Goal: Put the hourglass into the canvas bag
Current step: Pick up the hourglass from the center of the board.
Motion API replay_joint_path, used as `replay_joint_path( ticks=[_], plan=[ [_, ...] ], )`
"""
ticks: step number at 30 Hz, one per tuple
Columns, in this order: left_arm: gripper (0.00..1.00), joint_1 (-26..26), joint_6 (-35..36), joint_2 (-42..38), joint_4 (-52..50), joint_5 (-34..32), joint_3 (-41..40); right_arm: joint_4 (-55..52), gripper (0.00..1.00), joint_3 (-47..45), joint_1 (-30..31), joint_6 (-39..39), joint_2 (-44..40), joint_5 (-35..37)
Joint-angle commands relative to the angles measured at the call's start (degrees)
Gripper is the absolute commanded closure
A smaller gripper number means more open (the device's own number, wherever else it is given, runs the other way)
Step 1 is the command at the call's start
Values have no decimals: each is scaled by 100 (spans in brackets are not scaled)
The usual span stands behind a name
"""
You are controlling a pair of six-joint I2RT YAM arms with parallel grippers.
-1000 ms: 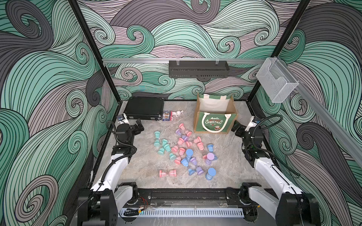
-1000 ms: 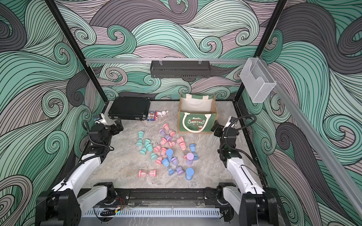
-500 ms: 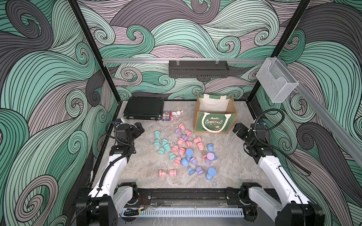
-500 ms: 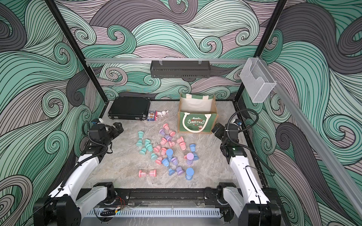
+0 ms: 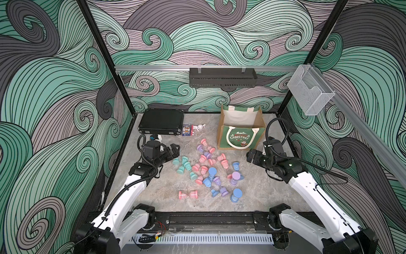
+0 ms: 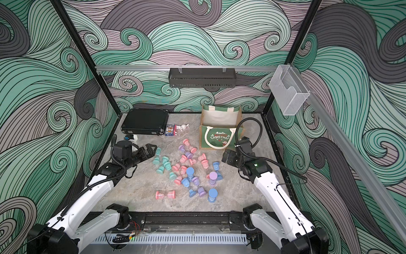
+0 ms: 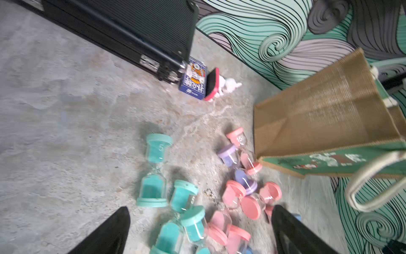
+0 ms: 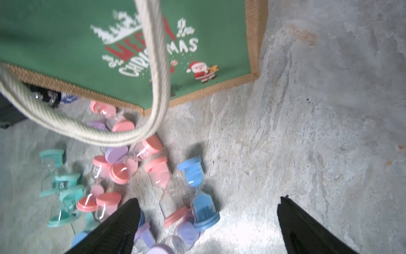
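— Where are the hourglasses lying?
— They are lying scattered on the table, just before the upright canvas bag.
— And the jaws?
— The left gripper is hovering near the teal ones, the right gripper near the bag's corner; both are gaping wide, holding nothing.

Left arm and right arm: white shells, black joints, ribbed black cables. Left gripper and right gripper all black. Green light on right arm's joint.

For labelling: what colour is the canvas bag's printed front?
The canvas bag front is green; clearest in the right wrist view.
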Motion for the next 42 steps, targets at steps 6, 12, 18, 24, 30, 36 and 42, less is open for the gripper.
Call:
replay_joint_path(
  ticks=[6,12,18,24,30,36,42],
  plan=[
    [1,-981,331,-92,-446,365,355,-1265,0,322,1126,329,92,358],
    [2,-1600,389,6,-370,354,346,-1031,3,314,1827,565,539,119],
    [1,-2242,418,293,-192,118,401,-823,6,356,2391,805,1000,276],
    [1,-2679,433,462,-55,-221,466,-543,13,335,2574,976,1351,419],
    [1,-2758,380,486,17,-411,521,-253,26,391,2643,977,1753,418],
    [2,-2771,399,476,-35,-468,572,-180,35,289,2706,946,1980,561],
    [2,-2771,441,505,11,-369,600,-201,42,214,2759,898,2131,781]
  ],
)
